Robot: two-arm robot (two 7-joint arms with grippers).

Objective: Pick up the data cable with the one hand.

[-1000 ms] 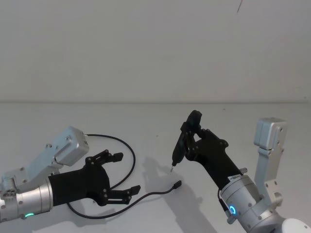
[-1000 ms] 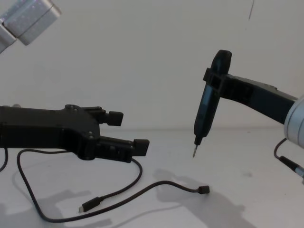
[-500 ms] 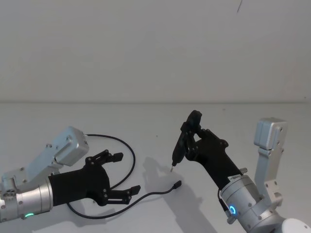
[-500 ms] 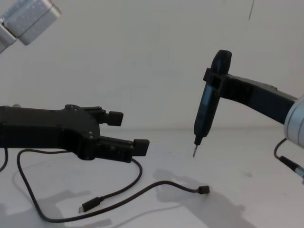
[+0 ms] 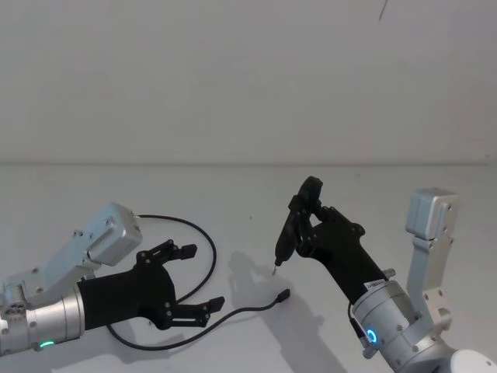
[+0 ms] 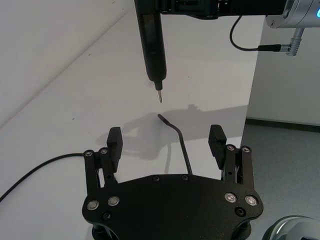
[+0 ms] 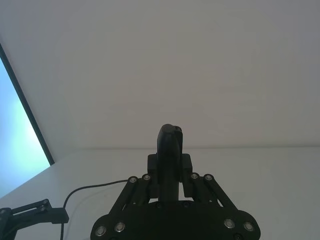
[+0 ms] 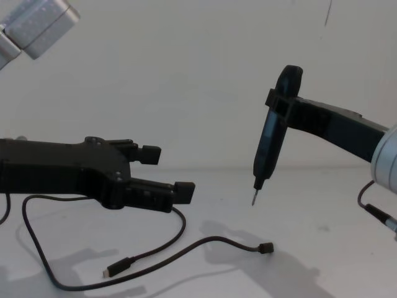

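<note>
The data cable (image 5: pixel 283 296) lies slack on the white table, looping from behind my left arm to a small plug at centre. In the chest view both its plugs show, one (image 8: pixel 266 248) at centre, one (image 8: pixel 115 271) nearer the left. My left gripper (image 5: pixel 202 276) hovers open just above the cable's middle stretch, nothing between its fingers (image 8: pixel 185 191). In the left wrist view the cable (image 6: pixel 183 149) runs out between the open fingers (image 6: pixel 115 139). My right gripper (image 5: pixel 309 225) is shut on a black pen-like tool (image 8: pixel 270 146), tip pointing down above the table beyond the plug.
A silver joint block (image 5: pixel 429 214) of the right arm stands at the far right. A short black wire (image 8: pixel 366 208) hangs from the right wrist. The table's edge (image 6: pixel 252 100) drops off at the right of the left wrist view. A plain wall rises behind the table.
</note>
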